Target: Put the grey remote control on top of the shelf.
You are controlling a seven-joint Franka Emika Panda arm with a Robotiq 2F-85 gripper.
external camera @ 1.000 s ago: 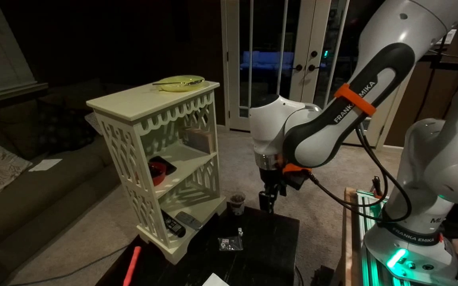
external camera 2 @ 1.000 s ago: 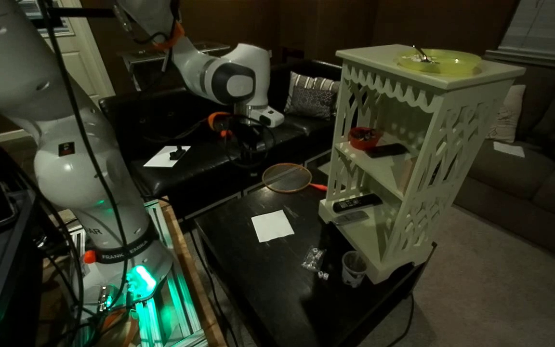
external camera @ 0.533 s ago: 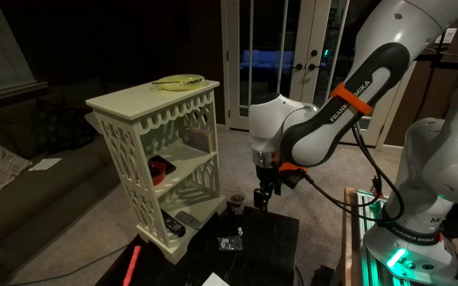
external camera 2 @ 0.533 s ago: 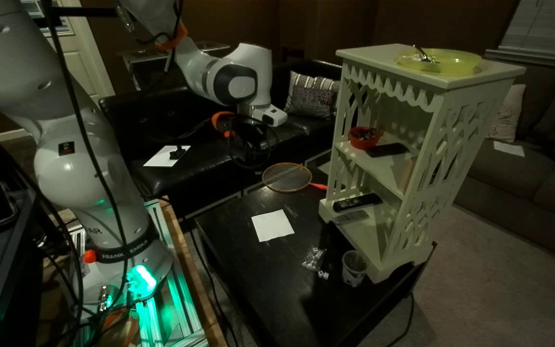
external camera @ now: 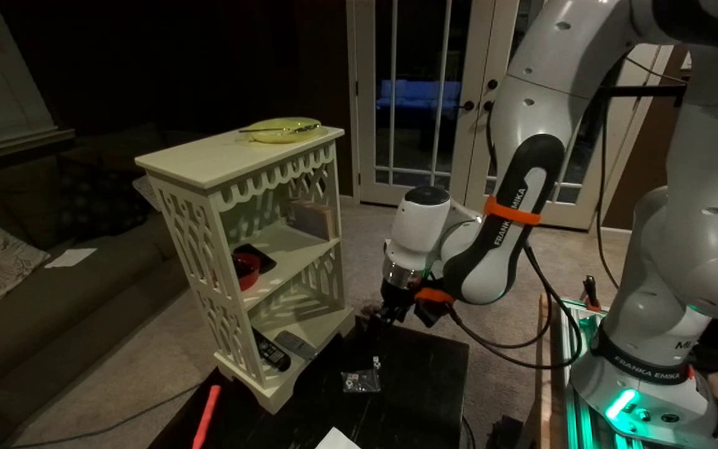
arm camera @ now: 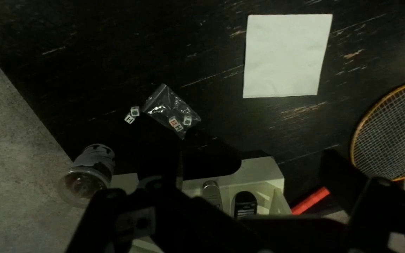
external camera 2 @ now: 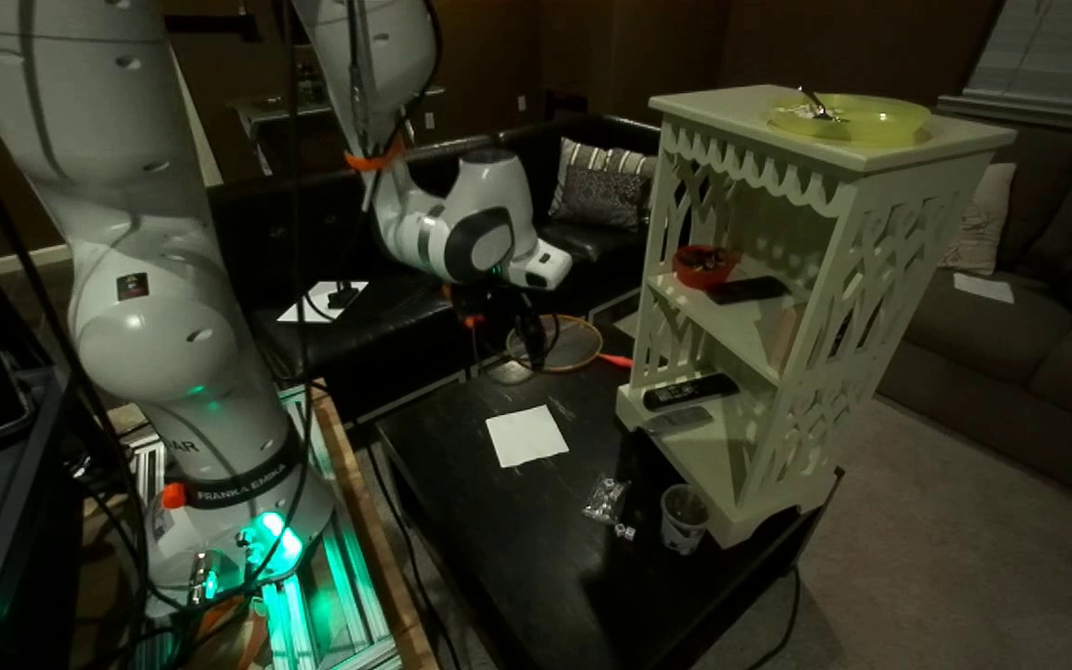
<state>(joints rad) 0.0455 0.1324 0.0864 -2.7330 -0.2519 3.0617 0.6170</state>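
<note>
The grey remote control (external camera: 296,345) lies on the bottom tier of the cream-white shelf (external camera: 184,156), beside a black remote (external camera: 272,353). Both exterior views show it; the grey remote (external camera 2: 680,421) is nearer the front edge. In the wrist view the grey remote's end (arm camera: 212,193) shows between the dark fingers, its rest hidden by the gripper. My gripper (external camera: 379,323) is tilted toward the shelf, apart from it, above the black table. In the wrist view the gripper's fingers (arm camera: 250,165) are spread wide with nothing held.
A yellow-green plate (external camera 2: 857,119) with cutlery sits on the shelf top. A red bowl (external camera 2: 702,267) and a dark flat object (external camera 2: 748,289) are on the middle tier. A cup (external camera 2: 684,517), a dice bag (arm camera: 171,109), white paper (arm camera: 287,56) and a racket (arm camera: 392,133) are on the table.
The arm has bent and come lower, and my gripper has moved toward the shelf and tilted toward it. It now overlaps the cup in an exterior view. The remotes and shelf have not moved.
</note>
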